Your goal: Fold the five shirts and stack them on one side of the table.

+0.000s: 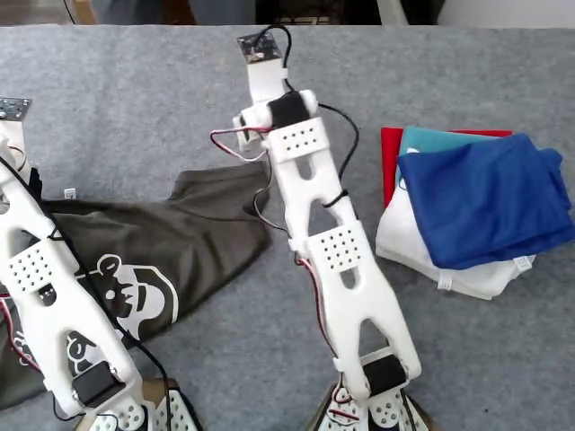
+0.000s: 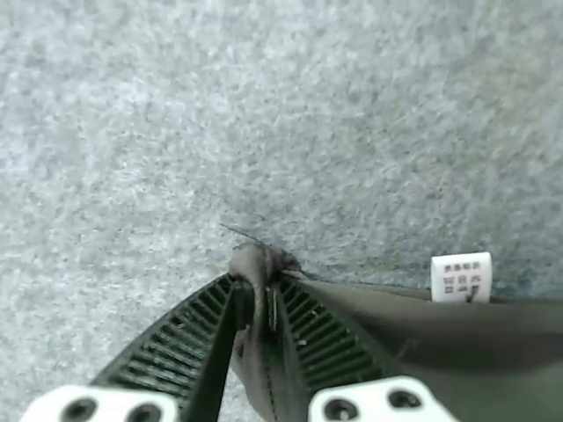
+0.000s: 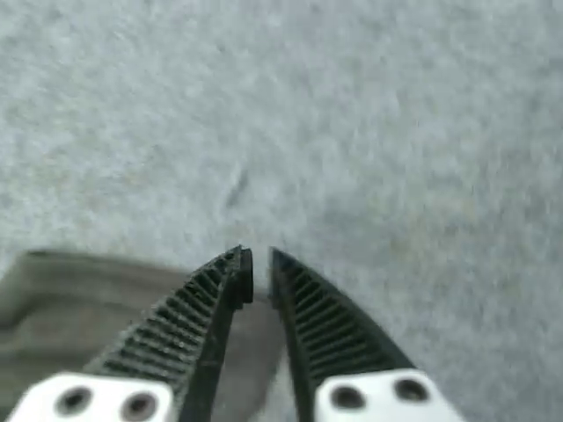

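Firmly between left jaws: olive shirt (image 2: 422,338) hem, table (image 2: 264,105) beyond.

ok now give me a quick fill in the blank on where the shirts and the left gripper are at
The left gripper is ____ on the olive shirt.
The shirt on top of the stack is ____.
In the high view the stack lies on the ____ side of the table.
Missing words: shut; blue; right.
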Available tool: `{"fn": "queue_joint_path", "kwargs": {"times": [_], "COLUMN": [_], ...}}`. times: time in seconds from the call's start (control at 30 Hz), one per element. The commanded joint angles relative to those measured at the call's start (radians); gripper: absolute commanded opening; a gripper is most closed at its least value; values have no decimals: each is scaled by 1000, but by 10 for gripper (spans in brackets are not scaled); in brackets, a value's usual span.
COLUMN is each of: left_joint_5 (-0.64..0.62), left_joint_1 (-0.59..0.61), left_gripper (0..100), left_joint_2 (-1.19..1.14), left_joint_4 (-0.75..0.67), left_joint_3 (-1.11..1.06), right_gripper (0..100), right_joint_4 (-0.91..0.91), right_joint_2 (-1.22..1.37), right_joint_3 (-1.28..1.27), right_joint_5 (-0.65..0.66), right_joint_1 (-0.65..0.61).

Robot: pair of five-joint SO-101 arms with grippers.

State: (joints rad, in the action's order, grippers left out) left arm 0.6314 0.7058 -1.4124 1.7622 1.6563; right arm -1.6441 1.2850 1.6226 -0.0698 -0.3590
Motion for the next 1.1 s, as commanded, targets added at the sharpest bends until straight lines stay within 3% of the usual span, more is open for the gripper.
{"fn": "queue_joint_path", "kwargs": {"times": [0.0,0.07,0.33,1.07], "left_joint_5": [-6,-6,-6,-8], "left_joint_1": [-1,-1,1,1], "left_gripper": [28,28,28,28], "left_joint_2": [-6,-6,-6,-6], "left_joint_4": [-3,-3,-3,-3], "left_joint_3": [10,10,10,10], "right_gripper": [274,315,208,205], "right_joint_4": [-97,-110,-52,-51], "right_joint_2": [-61,-38,68,159], "right_joint_3": [36,36,38,38], "right_joint_5": [5,2,-5,-5], "right_joint_1": [18,12,-20,-77]}}
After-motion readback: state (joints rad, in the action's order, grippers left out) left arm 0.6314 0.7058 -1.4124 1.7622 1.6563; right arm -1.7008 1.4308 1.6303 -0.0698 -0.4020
